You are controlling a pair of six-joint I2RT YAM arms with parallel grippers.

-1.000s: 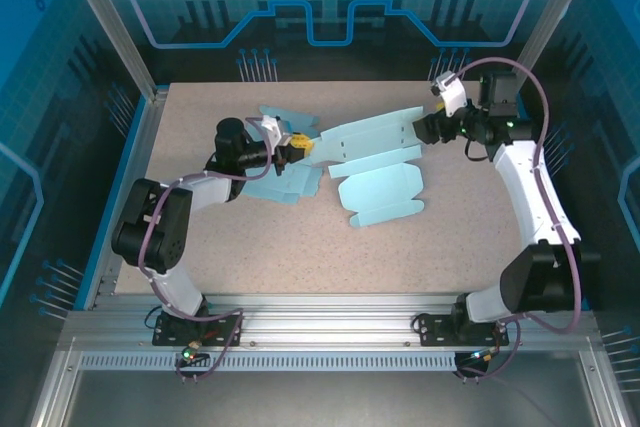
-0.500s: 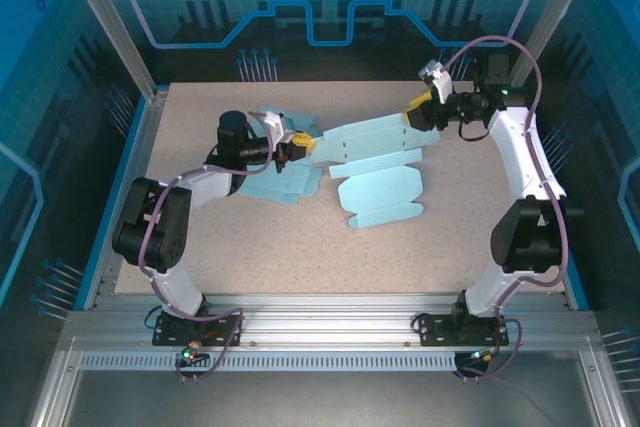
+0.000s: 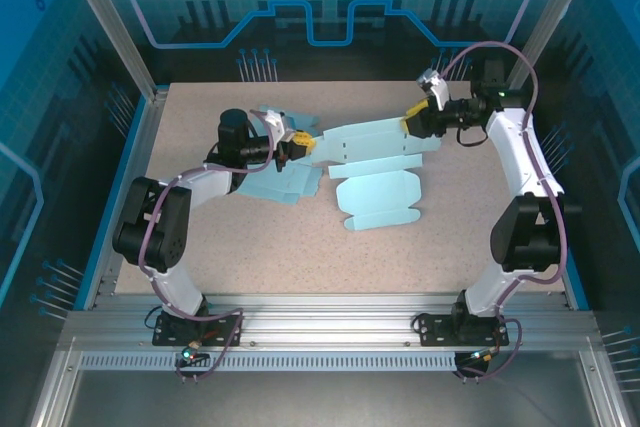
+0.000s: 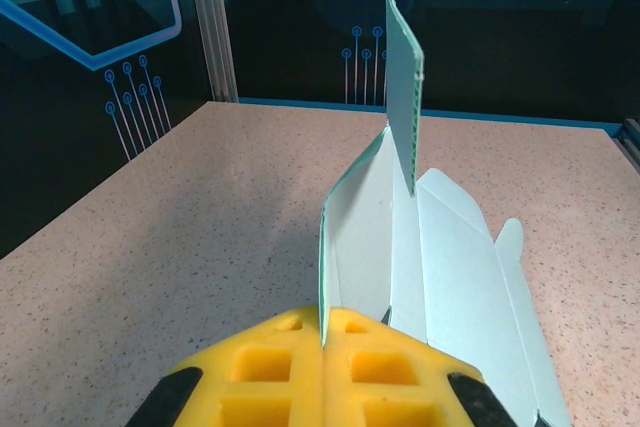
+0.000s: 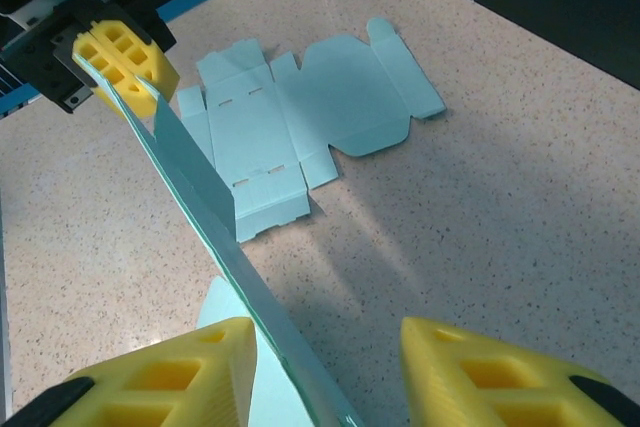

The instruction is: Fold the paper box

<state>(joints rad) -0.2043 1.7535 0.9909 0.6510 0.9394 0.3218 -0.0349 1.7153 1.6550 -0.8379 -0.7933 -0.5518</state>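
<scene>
Left gripper (image 3: 295,144) sits left of centre on the table (image 3: 200,247), fingers pinched tight together on the left end of the paper box (image 3: 370,139). In the left wrist view the yellow pads (image 4: 270,367) meet on the sheet's edge with no gap. The left gripper (image 4: 322,342) is low in frame, and the paper box (image 4: 400,97) stands on edge, running away toward the far side.

Under and just beside that gripper lies a loose pile of blanks (image 3: 285,182), flat on the table, light blue (same stock as the held one, count unclear).

The paper box is an unfolded light-blue cut-out, lifted off the table and stretched between the two grippers across the middle of the table. Just nearer the arm bases its other panels hang, joined to the held part.

Right gripper (image 3: 411,121) is at the box's right end, over the back right part of the table. In the right wrist view the right gripper (image 5: 325,337) has its fingers partly apart. The paper box (image 5: 200,187) passes edge-on between them, lying against the finger on the picture's left (image 5: 180,377), with a bare gap to the other finger (image 5: 480,367). So the sheet sits inside the jaws with no squeeze seen. Another flat blank (image 5: 300,117) lies on the table beyond.
</scene>
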